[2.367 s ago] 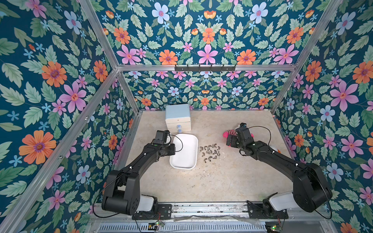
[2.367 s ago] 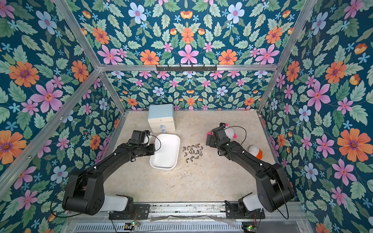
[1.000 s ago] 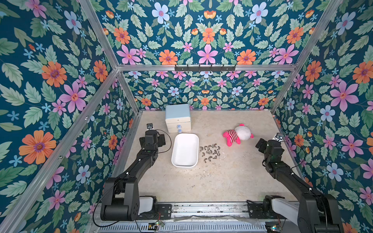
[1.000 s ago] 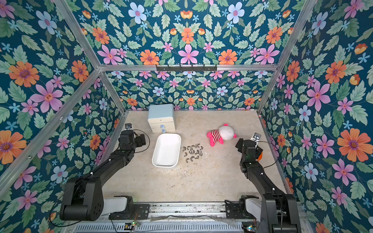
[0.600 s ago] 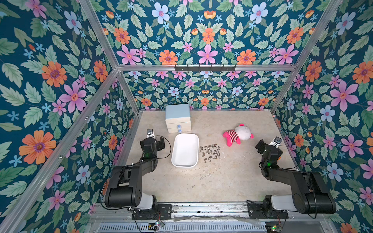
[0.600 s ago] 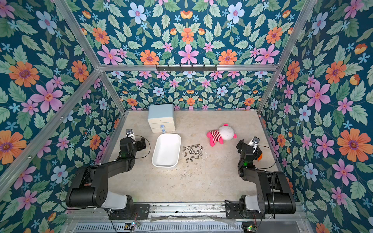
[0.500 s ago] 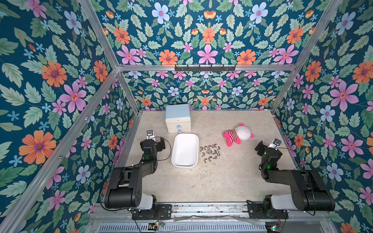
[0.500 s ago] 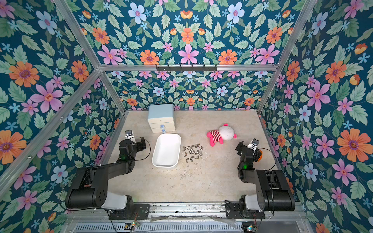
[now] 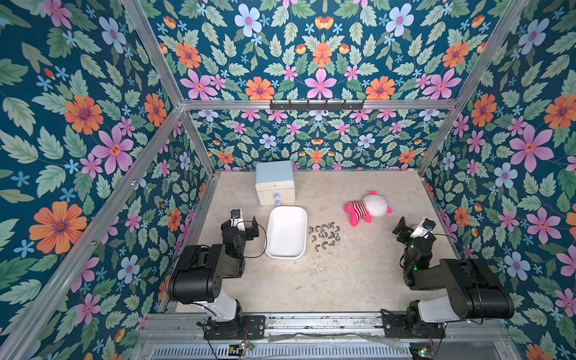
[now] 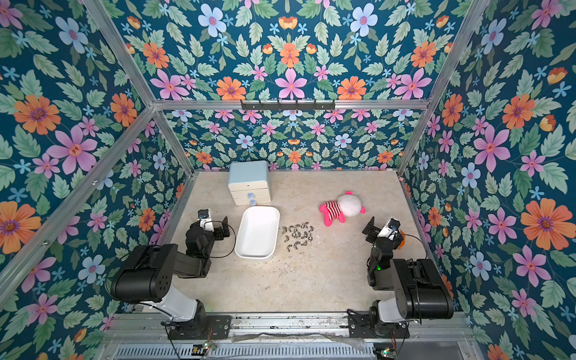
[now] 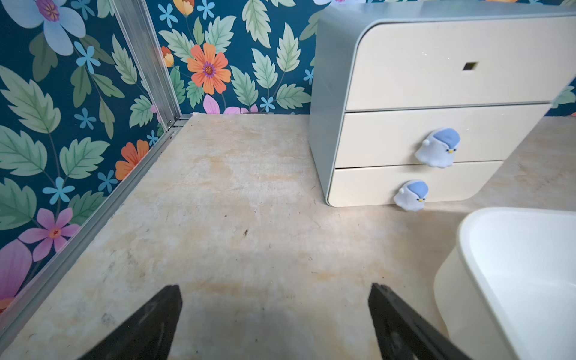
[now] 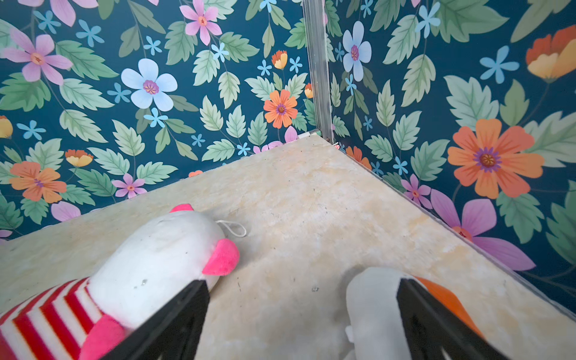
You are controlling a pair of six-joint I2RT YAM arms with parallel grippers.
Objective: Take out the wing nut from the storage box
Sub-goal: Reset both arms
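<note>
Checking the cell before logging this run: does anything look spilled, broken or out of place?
The wing nuts lie loose on the table beside the storage box, which looks empty. The top drawer of the mini chest has a bare square hole where the lower two carry knobs.

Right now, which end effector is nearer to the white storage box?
Left. The left end effector sits close beside the storage box; the right end effector is far across, beyond the wing nuts, near the plush toy.

Bright diffuse light; faint shadows on beige mottled tabletop (image 9: 343,280); white plastic storage box (image 9: 286,237) nearly overexposed; wrist-view edges soft
</note>
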